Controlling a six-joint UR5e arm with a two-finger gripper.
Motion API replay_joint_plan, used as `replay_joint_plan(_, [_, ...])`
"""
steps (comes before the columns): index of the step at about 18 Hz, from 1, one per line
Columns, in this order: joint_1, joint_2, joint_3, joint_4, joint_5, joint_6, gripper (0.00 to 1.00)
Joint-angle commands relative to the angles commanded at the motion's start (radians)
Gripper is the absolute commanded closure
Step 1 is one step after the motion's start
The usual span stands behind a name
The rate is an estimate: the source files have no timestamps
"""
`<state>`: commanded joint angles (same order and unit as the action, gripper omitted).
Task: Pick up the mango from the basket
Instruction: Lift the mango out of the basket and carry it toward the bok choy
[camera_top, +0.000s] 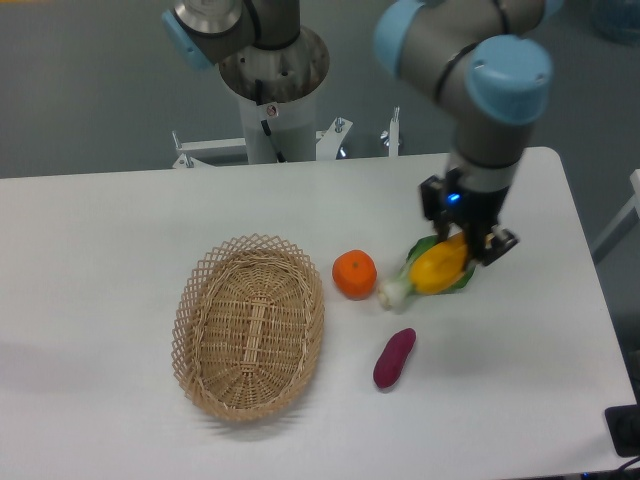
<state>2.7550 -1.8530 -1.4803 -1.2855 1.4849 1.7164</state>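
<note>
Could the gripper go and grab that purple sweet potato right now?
Probably not yet: the gripper is shut on the mango. The purple sweet potato itself lies uncovered on the table, with nothing over it.
</note>
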Motion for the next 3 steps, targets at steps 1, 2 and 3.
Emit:
replay_joint_plan(1, [0.006,0.0,0.003,0.0,-0.008,0.003,0.58])
replay_joint_plan(2, [0.015,0.0,0.005,0.0,-0.014,0.003,0.58])
replay_joint_plan(3, [0.021,0.0,0.005,0.0,-0.018,0.005,0.58])
